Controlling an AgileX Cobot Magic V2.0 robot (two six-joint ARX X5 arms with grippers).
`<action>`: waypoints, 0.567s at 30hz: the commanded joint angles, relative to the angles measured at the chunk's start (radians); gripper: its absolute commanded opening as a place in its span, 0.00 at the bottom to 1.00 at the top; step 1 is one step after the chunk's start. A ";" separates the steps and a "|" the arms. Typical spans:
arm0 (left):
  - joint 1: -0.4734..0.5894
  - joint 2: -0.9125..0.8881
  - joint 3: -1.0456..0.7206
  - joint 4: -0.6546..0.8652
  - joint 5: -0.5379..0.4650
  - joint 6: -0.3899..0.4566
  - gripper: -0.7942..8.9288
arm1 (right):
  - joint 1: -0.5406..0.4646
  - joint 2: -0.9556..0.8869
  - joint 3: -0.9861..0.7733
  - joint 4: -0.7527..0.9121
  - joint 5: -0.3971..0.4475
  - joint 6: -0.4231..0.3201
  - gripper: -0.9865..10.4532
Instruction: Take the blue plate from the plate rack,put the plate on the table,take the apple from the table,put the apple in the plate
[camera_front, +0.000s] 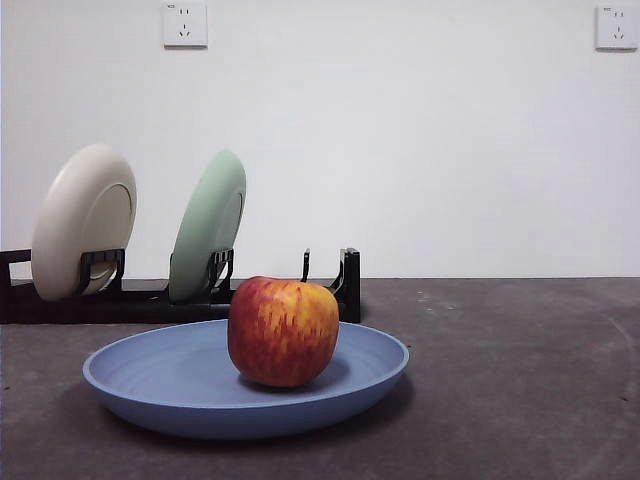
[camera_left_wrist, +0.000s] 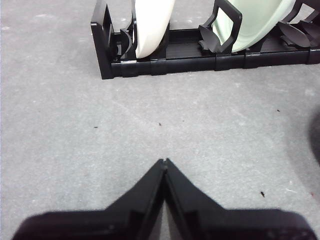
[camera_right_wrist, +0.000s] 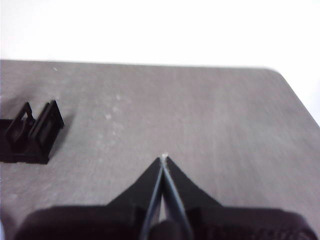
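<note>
front view: apple (camera_front: 283, 331) sits in blue plate (camera_front: 245, 380); both grippers apparently closed.

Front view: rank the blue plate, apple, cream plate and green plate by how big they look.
1. blue plate, widest, though nearest the camera
2. cream plate and green plate, alike; both stand edge-on in the plate rack, so unranked
3. apple

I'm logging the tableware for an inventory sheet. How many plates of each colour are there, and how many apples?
Matte pale blue round plate, flat on the table: 1
Pale green plate, upright in the long black slotted rack: 1
Cream plate, upright in the rack: 1
Red apple with yellow-orange streaks, on the blue plate: 1
Total: 4
</note>
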 joint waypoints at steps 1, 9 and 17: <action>-0.003 0.000 -0.010 0.008 0.000 -0.002 0.08 | -0.089 -0.060 -0.223 0.208 -0.137 -0.140 0.09; -0.003 0.000 -0.010 0.008 0.001 -0.002 0.08 | -0.294 -0.272 -0.609 0.481 -0.354 -0.140 0.09; -0.003 0.000 -0.009 0.008 0.000 -0.002 0.08 | -0.381 -0.442 -0.763 0.484 -0.350 -0.147 0.09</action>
